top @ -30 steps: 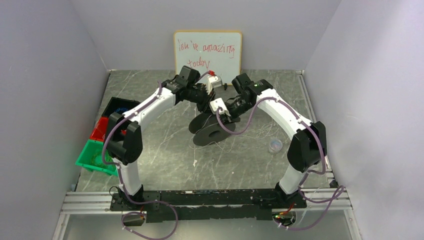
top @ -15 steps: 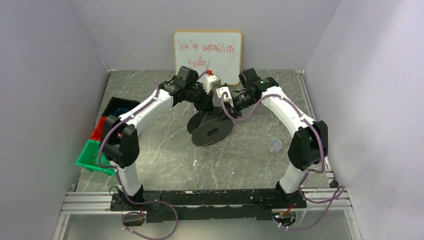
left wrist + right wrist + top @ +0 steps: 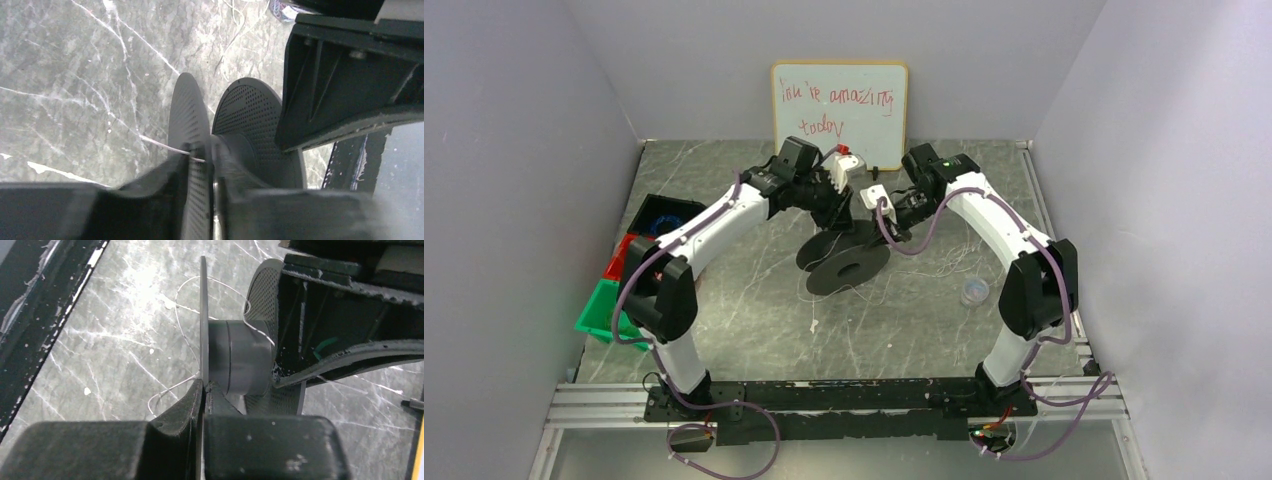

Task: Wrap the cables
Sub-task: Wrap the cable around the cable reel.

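The black two-flanged spool (image 3: pixel 844 262) stands tilted on its edge at mid table, held between both arms. My left gripper (image 3: pixel 202 155) is slightly open around one perforated flange (image 3: pixel 187 115); in the top view the left gripper (image 3: pixel 835 212) is at the spool's back left. My right gripper (image 3: pixel 204 385) is shut on the thin edge of the other flange (image 3: pixel 203 315), next to the grey hub (image 3: pixel 240 357). A thin whitish cable (image 3: pixel 182 305) loops past the flange to the hub and trails on the table (image 3: pixel 944 262). The cable (image 3: pixel 165 146) also crosses the flange by my left fingers.
Black (image 3: pixel 659 215), red (image 3: pixel 622 258) and green (image 3: pixel 609 312) bins stand along the left wall. A whiteboard (image 3: pixel 839 100) leans at the back. A small clear cup (image 3: pixel 973 291) sits right of the spool. Loose cable strands lie in front of the spool (image 3: pixel 812 322).
My right gripper stayed nearly in place. The spool and my left gripper also stayed nearly in place.
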